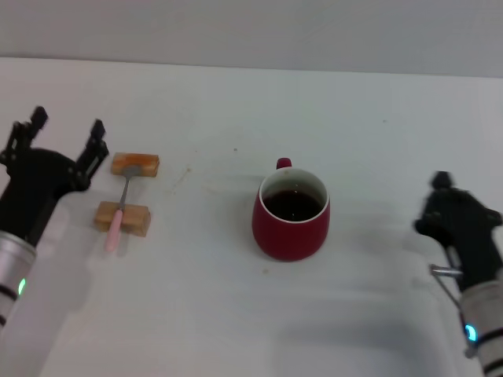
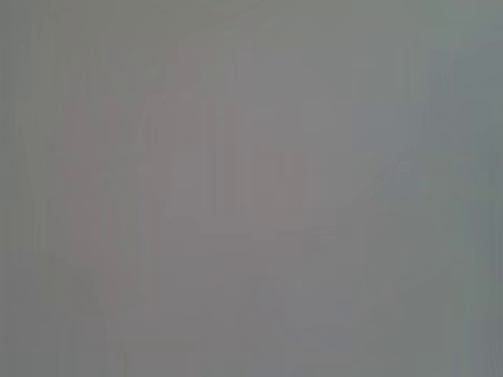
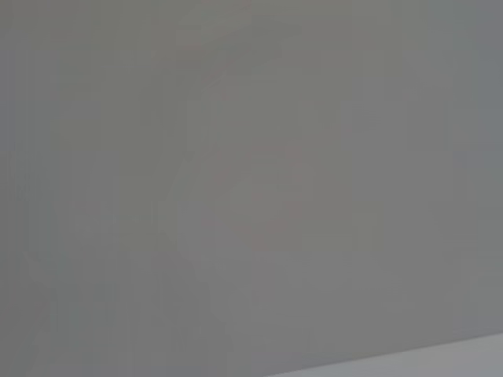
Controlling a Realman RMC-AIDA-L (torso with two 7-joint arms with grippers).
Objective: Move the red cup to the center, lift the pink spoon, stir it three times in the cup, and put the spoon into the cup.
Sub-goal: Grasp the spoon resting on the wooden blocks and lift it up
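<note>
White table (image 1: 236, 314): pink spoon (image 1: 120, 206) bridges 2 wooden blocks (image 1: 134, 164), handle toward the robot, just right of the wide-open, empty left gripper (image 1: 67, 137). Red cup (image 1: 291, 214) sits farther right; can't tell the right gripper's (image 1: 440, 206) state.

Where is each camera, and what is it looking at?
Head view: on the robot's head, looking forward and down at the red cup, the pink spoon on two wooden blocks, the left gripper and the right gripper.
Left wrist view: on the left wrist; only blank grey, no body.
Right wrist view: on the right wrist; likewise.
Shared: both wrist views show nothing recognisable.
</note>
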